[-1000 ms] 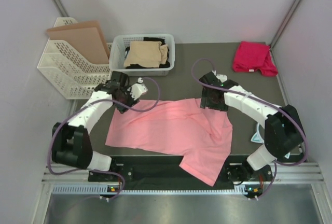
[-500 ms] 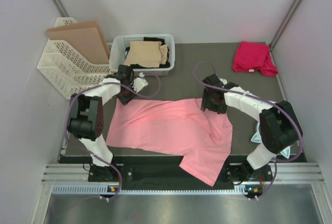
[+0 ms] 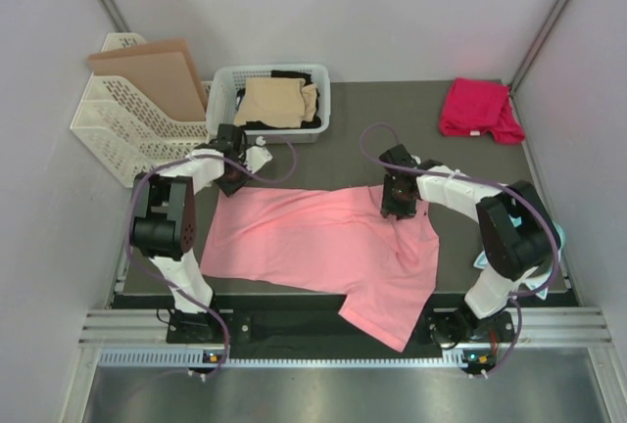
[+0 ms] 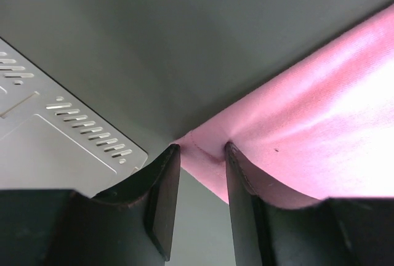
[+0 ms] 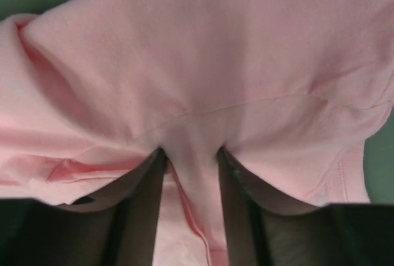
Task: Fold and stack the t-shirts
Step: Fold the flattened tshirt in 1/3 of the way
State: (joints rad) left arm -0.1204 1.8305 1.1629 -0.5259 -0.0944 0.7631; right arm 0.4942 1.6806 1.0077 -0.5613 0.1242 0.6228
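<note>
- four shirts show in the top view: the pink t-shirt (image 3: 313, 237) lies spread over the middle of the table (image 3: 372, 119), the magenta t-shirt (image 3: 478, 108) lies bunched at 1 o'clock, and the tan t-shirt (image 3: 277, 102) lies over a black t-shirt (image 3: 294, 76) in the basket (image 3: 223, 100) at 11 o'clock.
- one end of the pink t-shirt hangs over the table's near edge at 6 o'clock, and the cloth around it is rumpled.
- left gripper (image 4: 200, 149): sits at the shirt's 10 o'clock corner. the hem corner lies between its fingertips, with bare table showing through the rest of the gap. i cannot tell whether it is clenched on the hem or only straddling it.
- right gripper (image 5: 189, 152): sits on the shirt's far edge at 1 o'clock, fingers apart over the pink cloth, not yet closed on it. creases fan out from both fingertips.
- judged step: taking hold of the far edge to lift it and fold it toward 6 o'clock.
- risk: the left pincer has only the very tip of the corner, so a lift could let it slide out and leave the shirt hanging from one side.
- risk: the right gripper may catch two layers as it closes, which would carry a wrinkle into the fold.
- risk: the overhanging end adds weight at 6 o'clock and could drag the shirt off the table if both hands pull that way.
</note>
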